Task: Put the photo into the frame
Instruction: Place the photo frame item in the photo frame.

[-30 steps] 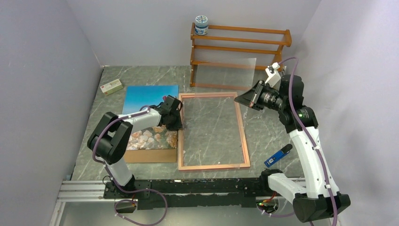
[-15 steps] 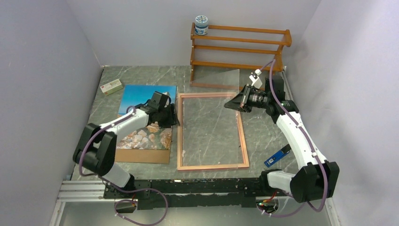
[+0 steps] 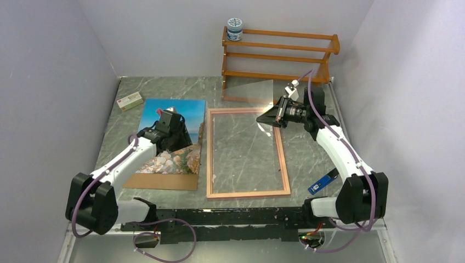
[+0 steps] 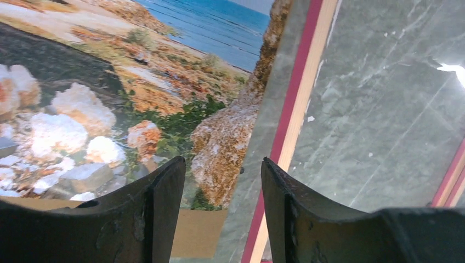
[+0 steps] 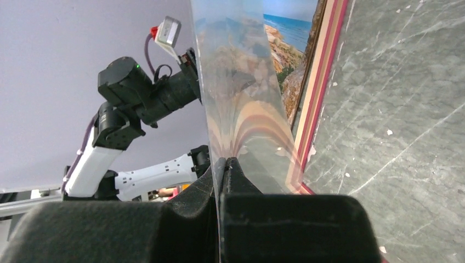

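Jaws of the left gripper (image 4: 222,161) stand apart and empty over the photo's (image 4: 109,82) right edge, with the frame (image 4: 290,109) at three o'clock. Right gripper (image 5: 225,163) pinches the clear pane (image 5: 241,82) upright.

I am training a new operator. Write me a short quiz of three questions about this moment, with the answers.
1. True or false: the photo already lies inside the frame.
2. What does the right gripper hold? A) the clear sheet B) the photo C) nothing
3. Fill in: the jaws of the left gripper stand ____ above the photo's edge.
Key: 1 false; 2 A; 3 open.
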Controlling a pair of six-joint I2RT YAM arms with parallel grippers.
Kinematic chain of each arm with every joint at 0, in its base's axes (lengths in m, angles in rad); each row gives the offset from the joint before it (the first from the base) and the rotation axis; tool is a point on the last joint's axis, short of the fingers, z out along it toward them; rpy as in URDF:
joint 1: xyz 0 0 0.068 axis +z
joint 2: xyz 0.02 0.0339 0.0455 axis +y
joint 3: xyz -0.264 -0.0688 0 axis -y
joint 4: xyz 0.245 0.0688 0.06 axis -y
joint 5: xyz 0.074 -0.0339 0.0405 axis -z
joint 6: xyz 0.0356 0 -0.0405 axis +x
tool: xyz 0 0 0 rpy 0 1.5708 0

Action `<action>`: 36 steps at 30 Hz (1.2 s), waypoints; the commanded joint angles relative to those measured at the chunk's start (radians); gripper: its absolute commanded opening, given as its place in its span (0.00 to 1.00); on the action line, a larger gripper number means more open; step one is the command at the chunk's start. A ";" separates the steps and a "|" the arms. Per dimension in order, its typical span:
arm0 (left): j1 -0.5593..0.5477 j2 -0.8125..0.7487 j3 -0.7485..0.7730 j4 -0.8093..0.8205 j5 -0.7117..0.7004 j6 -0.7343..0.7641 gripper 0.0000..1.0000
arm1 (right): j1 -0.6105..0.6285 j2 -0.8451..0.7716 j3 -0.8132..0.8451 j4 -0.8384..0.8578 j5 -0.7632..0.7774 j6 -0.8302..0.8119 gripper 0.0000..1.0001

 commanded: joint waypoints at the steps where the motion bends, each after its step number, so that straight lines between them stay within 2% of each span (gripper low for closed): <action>1: 0.013 -0.067 -0.019 -0.025 -0.108 -0.045 0.59 | 0.006 0.057 0.026 0.082 -0.036 0.043 0.00; 5: 0.019 -0.067 -0.028 -0.007 -0.101 -0.044 0.63 | 0.003 0.146 0.038 0.069 -0.023 0.014 0.00; 11: 0.020 -0.026 -0.049 0.047 -0.034 -0.042 0.66 | -0.008 0.299 0.158 -0.088 0.104 -0.186 0.00; 17: 0.020 0.024 -0.065 0.118 0.028 -0.034 0.71 | -0.017 0.427 0.228 -0.172 0.105 -0.322 0.00; 19: 0.020 0.047 -0.062 0.140 0.052 -0.029 0.71 | -0.018 0.428 0.204 -0.141 0.100 -0.318 0.09; 20: 0.020 0.060 -0.060 0.149 0.066 -0.028 0.71 | -0.017 0.425 0.189 -0.128 0.099 -0.312 0.18; 23: 0.020 0.092 -0.063 0.179 0.101 -0.030 0.71 | -0.019 0.387 0.118 -0.059 0.082 -0.282 0.53; 25: 0.020 0.107 -0.076 0.207 0.141 -0.037 0.71 | -0.019 0.350 0.069 -0.008 0.066 -0.252 0.68; 28: 0.021 0.116 -0.112 0.266 0.210 -0.053 0.71 | -0.019 0.305 -0.010 0.091 0.014 -0.187 0.78; 33: 0.020 0.122 -0.150 0.310 0.235 -0.091 0.71 | -0.020 0.229 -0.121 0.193 -0.034 -0.124 0.82; 36: 0.020 0.128 -0.163 0.346 0.278 -0.112 0.72 | -0.019 0.189 -0.158 0.193 -0.037 -0.137 0.83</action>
